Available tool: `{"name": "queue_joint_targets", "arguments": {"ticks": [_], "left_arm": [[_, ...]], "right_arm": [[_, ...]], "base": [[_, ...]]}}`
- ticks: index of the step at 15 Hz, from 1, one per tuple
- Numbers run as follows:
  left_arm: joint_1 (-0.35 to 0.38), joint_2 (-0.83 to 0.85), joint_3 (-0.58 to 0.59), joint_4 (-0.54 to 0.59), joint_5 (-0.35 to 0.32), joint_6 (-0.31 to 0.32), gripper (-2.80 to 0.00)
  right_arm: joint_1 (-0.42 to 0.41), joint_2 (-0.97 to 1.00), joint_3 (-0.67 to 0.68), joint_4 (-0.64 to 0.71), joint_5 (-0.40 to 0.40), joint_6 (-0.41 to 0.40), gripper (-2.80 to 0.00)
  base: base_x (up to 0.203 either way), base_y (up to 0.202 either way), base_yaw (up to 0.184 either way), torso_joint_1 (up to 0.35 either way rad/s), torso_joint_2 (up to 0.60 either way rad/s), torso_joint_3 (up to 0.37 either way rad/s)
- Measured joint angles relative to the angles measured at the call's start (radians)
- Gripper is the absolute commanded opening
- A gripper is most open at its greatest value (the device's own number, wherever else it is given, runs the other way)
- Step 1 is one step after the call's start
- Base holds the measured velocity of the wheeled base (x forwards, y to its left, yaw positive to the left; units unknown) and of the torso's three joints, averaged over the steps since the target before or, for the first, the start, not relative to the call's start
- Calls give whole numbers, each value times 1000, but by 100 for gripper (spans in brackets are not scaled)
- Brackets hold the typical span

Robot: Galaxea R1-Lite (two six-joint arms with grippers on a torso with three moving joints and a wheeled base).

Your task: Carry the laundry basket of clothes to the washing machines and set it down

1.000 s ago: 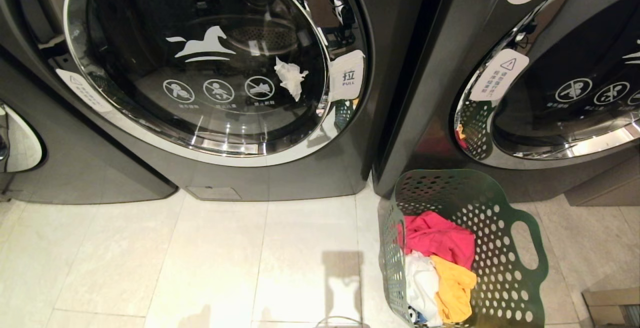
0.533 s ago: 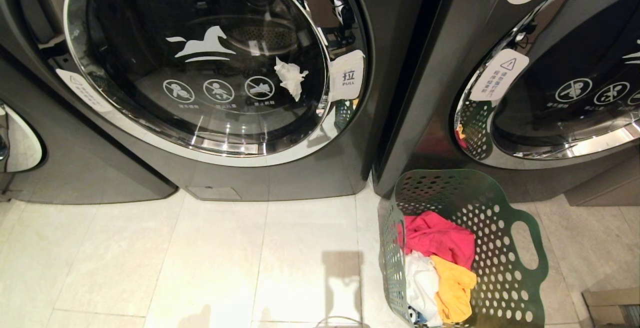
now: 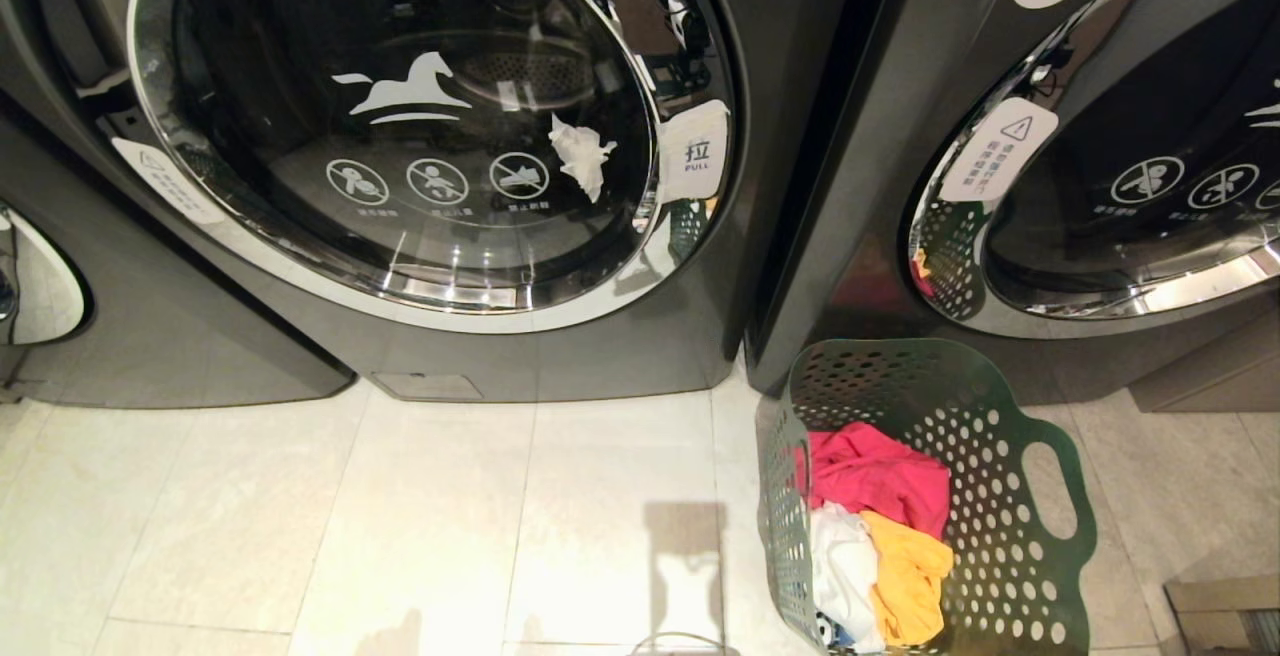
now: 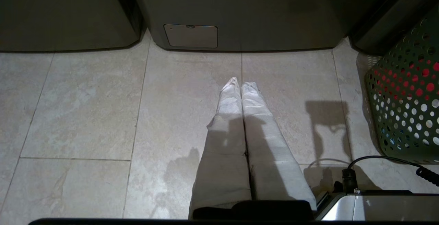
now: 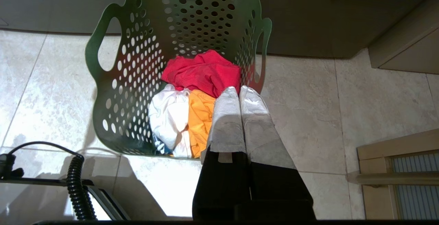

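Note:
The dark green laundry basket (image 3: 1010,536) (image 5: 130,81) (image 4: 408,115) stands on the tiled floor just in front of the right washing machine (image 3: 1000,136). The clothes (image 3: 880,536) (image 5: 192,101) lie inside it: a pink-red piece, a white one and a yellow-orange one. A second washing machine (image 3: 420,136) with a round glass door fills the left of the head view. My left gripper (image 4: 240,82) hangs shut and empty over bare tiles, left of the basket. My right gripper (image 5: 239,88) is shut and empty above the basket's near right corner. Neither arm shows in the head view.
A white scrap of tissue (image 3: 581,156) sticks on the left machine's door glass. A wooden frame (image 5: 398,170) (image 3: 1225,616) stands on the floor right of the basket. A black coiled cable (image 5: 75,187) and part of my base (image 4: 377,208) sit close below the wrists.

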Motion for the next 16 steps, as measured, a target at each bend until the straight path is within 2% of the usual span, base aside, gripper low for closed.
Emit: {"name": "queue_joint_targets", "arguments": {"ticks": [16], "left_arm": [[0, 0, 0, 0, 0, 0, -280]], "right_arm": [[0, 0, 0, 0, 0, 0, -280]], "base": [[0, 0, 0, 0, 0, 0]]}}
